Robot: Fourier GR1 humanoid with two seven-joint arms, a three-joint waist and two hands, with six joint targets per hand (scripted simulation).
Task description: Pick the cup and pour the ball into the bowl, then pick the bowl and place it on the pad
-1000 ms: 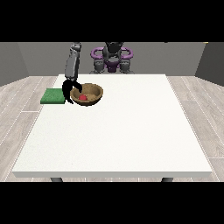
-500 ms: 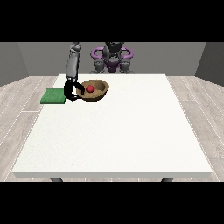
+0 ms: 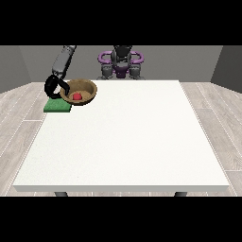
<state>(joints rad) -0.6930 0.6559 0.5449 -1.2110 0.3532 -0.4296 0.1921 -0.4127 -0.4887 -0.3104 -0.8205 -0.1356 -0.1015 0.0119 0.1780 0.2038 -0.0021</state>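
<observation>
A brown bowl (image 3: pixel 80 90) hangs tilted just above the table's far left corner, with a red ball (image 3: pixel 77 96) inside it. The hand at the view's left (image 3: pixel 53 87) is curled round the bowl's left rim. A green pad (image 3: pixel 57 106) lies flat on the table right below that hand and the bowl's left edge. No cup shows anywhere. The hand at the view's right is not visible.
The robot's torso (image 3: pixel 121 62) stands behind the far edge of the large white table (image 3: pixel 123 142). Wooden floor surrounds the table on all sides.
The bowl with the ball has risen off the table and moved left, so it now hangs partly over the green pad. The arm swung left with it.
</observation>
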